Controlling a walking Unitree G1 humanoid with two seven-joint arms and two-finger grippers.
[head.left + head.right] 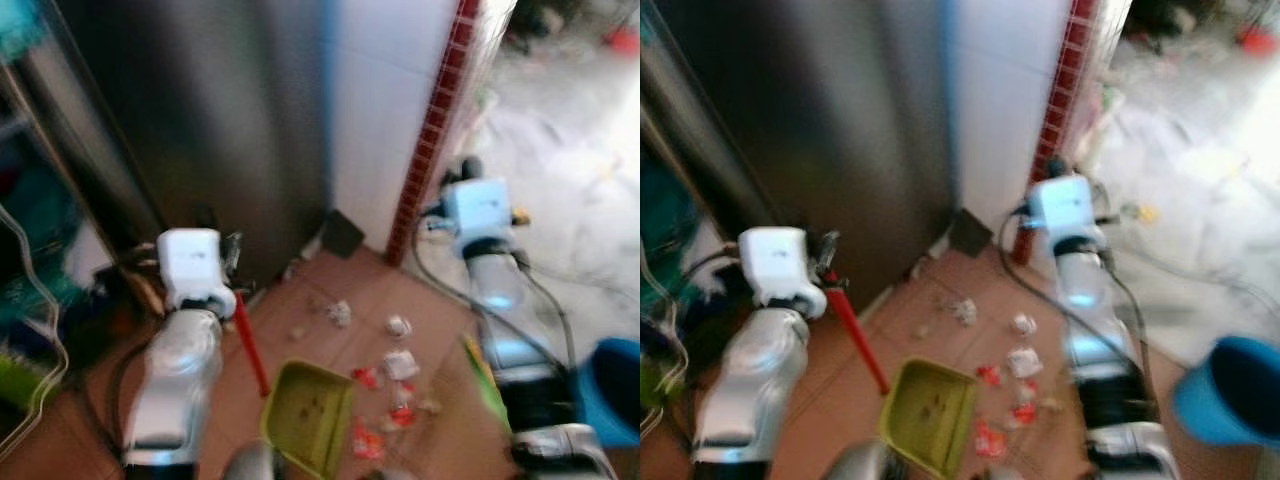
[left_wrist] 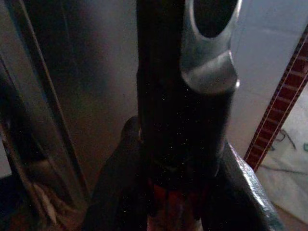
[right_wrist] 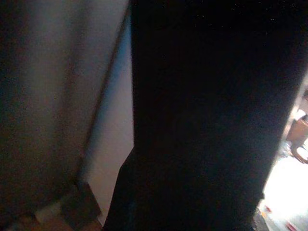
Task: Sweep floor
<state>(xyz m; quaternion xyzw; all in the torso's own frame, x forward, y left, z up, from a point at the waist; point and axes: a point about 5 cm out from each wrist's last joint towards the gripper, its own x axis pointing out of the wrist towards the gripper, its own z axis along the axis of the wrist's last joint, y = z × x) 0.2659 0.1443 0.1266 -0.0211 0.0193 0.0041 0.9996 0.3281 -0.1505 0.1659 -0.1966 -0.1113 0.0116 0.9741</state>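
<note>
Left claw (image 1: pixel 228 262) gripping red handle (image 1: pixel 250 345), green dustpan (image 1: pixel 308 413) holding specks, right claw's state unclear

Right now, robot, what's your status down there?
Left pincer clamped on red handle. Green dustpan on floor beside scattered scraps. Right arm raised, blurred.

Head stereo pair down at littered tile floor (image 1: pixel 320 330); wrist cams close-up, facing steel fridge (image 2: pixel 86 86).
</note>
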